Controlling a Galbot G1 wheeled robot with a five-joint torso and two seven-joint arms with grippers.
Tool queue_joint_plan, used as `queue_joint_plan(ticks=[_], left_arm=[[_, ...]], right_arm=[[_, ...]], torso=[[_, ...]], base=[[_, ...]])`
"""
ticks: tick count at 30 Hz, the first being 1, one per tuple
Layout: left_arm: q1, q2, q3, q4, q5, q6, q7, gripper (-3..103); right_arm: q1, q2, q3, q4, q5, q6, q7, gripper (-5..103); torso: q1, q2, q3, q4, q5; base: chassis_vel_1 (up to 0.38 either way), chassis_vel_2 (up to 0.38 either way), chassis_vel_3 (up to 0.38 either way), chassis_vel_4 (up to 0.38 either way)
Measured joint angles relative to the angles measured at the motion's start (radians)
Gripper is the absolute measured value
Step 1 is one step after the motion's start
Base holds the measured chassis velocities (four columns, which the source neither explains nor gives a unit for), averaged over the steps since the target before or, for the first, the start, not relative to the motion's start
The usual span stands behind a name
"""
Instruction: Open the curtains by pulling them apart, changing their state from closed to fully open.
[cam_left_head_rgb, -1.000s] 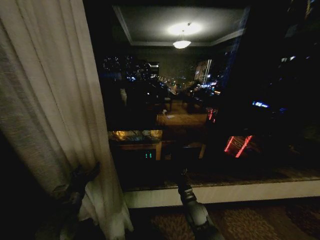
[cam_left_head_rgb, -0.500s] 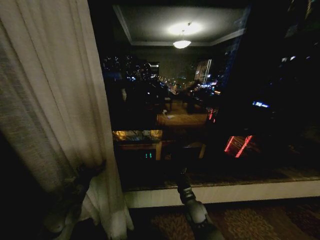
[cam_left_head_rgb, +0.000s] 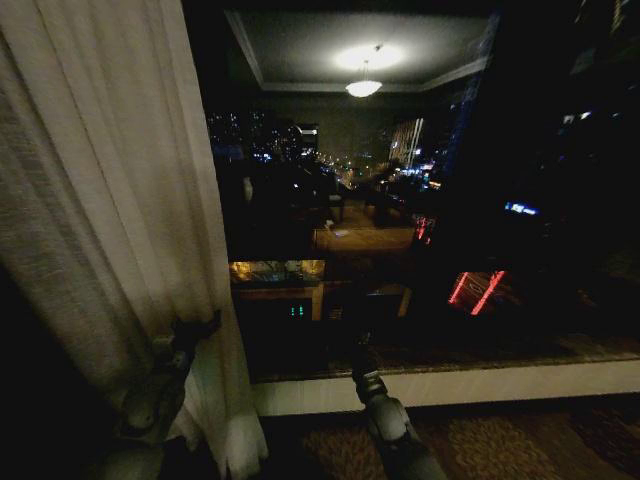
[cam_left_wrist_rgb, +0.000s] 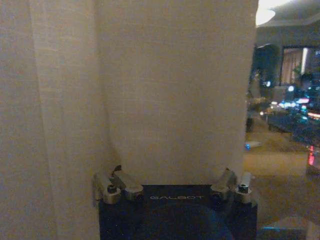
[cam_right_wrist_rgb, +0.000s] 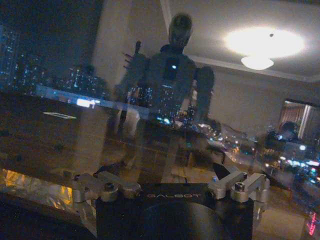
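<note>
Far left, the curtain (cam_left_head_rgb: 110, 200) hangs bunched in pale pleats beside the dark window (cam_left_head_rgb: 400, 200), and the left gripper (cam_left_head_rgb: 185, 340) is buried in its inner edge low down. In the left wrist view the cloth (cam_left_wrist_rgb: 175, 90) drapes right across the fingers (cam_left_wrist_rgb: 122, 181), spread wide, cloth between them, so whether they've clamped it I cannot tell. Moving right, the glass is bare, city lights and a ceiling lamp (cam_left_head_rgb: 364, 88) reflected. Centre bottom, the right gripper (cam_left_head_rgb: 366, 380) points at the sill (cam_left_head_rgb: 500, 385), fingers (cam_right_wrist_rgb: 107, 187) released, nothing held. My read: window mostly uncovered, just 1 panel visible, nearly done
</note>
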Motion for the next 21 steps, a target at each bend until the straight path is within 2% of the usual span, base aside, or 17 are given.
queue_joint_plan(ticks=[1, 2, 3, 6, 7, 11, 13, 18, 21], left_arm=[[-0.001, -0.001, 0.000, 0.001, 0.001, -0.001, 0.000, 80], [0.000, -0.003, 0.000, 0.003, 0.003, -0.003, -0.001, 68], [0.001, -0.003, 0.000, 0.003, 0.003, -0.006, 0.000, 68], [0.006, -0.005, -0.002, 0.006, 0.004, -0.015, 0.001, 57], [0.006, -0.005, -0.002, 0.006, 0.004, -0.015, 0.001, 57], [0.010, -0.008, -0.004, 0.007, 0.004, -0.023, 0.003, 36], [0.010, -0.008, -0.004, 0.007, 0.004, -0.023, 0.003, 36], [0.012, -0.006, -0.008, 0.006, 0.003, -0.024, 0.003, 9], [0.012, -0.004, -0.010, 0.006, 0.003, -0.024, 0.003, 4]], right_arm=[[0.001, 0.001, -0.001, -0.001, 0.000, 0.000, 0.000, 100], [0.002, 0.003, -0.002, -0.001, -0.001, 0.000, 0.000, 100], [0.002, 0.003, -0.002, -0.001, -0.001, 0.000, 0.000, 100], [0.002, 0.002, -0.002, -0.001, -0.001, 0.001, 0.001, 100], [0.002, 0.002, -0.002, -0.001, -0.001, 0.001, 0.001, 100], [0.001, -0.003, 0.002, 0.001, -0.001, 0.002, 0.001, 100], [0.000, -0.004, 0.003, 0.002, -0.001, 0.002, 0.001, 100], [-0.004, -0.007, 0.005, 0.004, -0.001, 0.004, 0.001, 100], [-0.005, -0.007, 0.005, 0.004, 0.000, 0.005, 0.001, 100]], torso=[[0.000, 0.000, 0.000, 0.0000, 0.0000], [0.000, 0.000, 0.000, 0.0000, 0.0000], [0.000, 0.000, 0.000, 0.0000, 0.0000], [0.000, 0.000, 0.000, 0.0000, 0.0000], [0.000, 0.000, 0.000, 0.0000, 0.0000], [0.000, 0.000, 0.000, 0.0000, 0.0000], [0.000, 0.000, 0.000, 0.0000, 0.0000], [0.000, 0.000, 0.000, 0.0000, 0.0000], [0.000, 0.000, 0.000, 0.0000, 0.0000]], base=[[0.000, 0.000, 0.000, 0.000], [0.000, 0.000, 0.000, 0.000], [0.000, 0.000, 0.000, 0.000], [0.000, 0.000, 0.000, 0.000], [0.000, 0.000, 0.000, 0.000], [0.000, 0.000, 0.000, 0.000], [0.000, 0.000, 0.000, 0.000], [0.000, 0.000, 0.000, 0.000], [0.000, 0.000, 0.000, 0.000]])
